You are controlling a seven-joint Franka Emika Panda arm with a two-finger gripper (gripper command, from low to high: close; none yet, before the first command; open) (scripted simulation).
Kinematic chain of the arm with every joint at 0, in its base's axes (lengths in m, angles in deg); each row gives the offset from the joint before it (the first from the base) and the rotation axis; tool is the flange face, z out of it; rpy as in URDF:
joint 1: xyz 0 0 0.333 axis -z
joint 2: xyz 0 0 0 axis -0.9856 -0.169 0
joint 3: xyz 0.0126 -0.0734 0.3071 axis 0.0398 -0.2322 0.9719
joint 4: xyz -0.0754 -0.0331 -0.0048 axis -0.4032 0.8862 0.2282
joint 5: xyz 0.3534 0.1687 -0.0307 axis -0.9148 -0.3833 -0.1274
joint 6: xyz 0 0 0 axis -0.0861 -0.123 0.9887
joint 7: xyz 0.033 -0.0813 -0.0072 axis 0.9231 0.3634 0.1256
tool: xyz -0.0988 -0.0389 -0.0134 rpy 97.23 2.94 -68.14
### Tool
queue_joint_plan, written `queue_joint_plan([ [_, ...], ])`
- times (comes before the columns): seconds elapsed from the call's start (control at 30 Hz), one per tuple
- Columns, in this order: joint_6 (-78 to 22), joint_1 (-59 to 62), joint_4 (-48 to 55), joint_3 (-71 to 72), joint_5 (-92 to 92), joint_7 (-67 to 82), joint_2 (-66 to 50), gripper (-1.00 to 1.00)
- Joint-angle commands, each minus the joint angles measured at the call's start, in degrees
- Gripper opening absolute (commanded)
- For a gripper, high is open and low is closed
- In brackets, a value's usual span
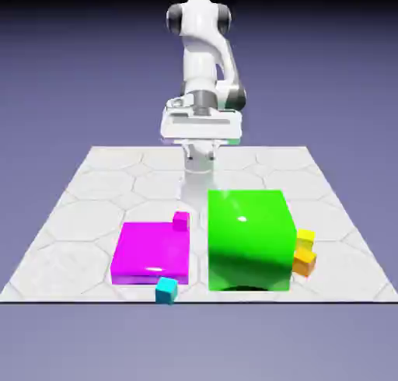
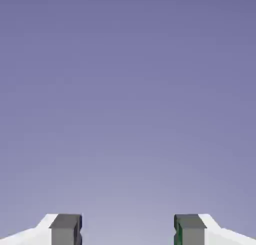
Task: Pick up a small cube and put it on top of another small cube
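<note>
Four small cubes lie on the table in the exterior view. A magenta one (image 1: 181, 221) sits at the far corner of a flat magenta slab, and a cyan one (image 1: 166, 290) lies at the table's front edge. A yellow one (image 1: 305, 237) and an orange one (image 1: 304, 261) sit close together by the big green block's right side. My gripper (image 1: 200, 138) hangs high above the table's far side, well away from all of them. In the hand view my gripper (image 2: 128, 229) is open, with only backdrop between its fingertips (image 2: 66, 229).
A large green block (image 1: 249, 239) stands right of centre and hides part of the table behind it. The flat magenta slab (image 1: 151, 253) lies to its left. The white hexagon-patterned table (image 1: 85, 208) ends just in front of the cyan cube.
</note>
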Motion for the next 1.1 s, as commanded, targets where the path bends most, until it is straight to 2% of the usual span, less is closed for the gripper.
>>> queue_joint_plan([
  [0.0, -1.2, -1.0, 1.3, 0.9, 1.0, 1.0, -2.1, 0.00],
  [0.47, -18.4, -15.5, 18.7, 13.5, 14.6, 14.0, -31.1, 0.00],
  [0.73, -30.2, -32.1, 23.2, 13.6, 11.2, 7.9, -46.7, 0.00],
  [0.8, -30.4, -33.1, 22.3, 12.6, 9.6, 5.9, -46.3, 0.00],
  [0.97, -21.3, -35.8, 22.8, 8.4, 14.7, 2.2, -56.1, 0.00],
  [1.0, -21.3, -35.8, 22.8, 8.4, 14.7, 2.2, -56.1, -1.00],
  [1.07, -23.2, -35.2, 22.7, 9.3, 13.6, 3.0, -54.0, -1.00],
])
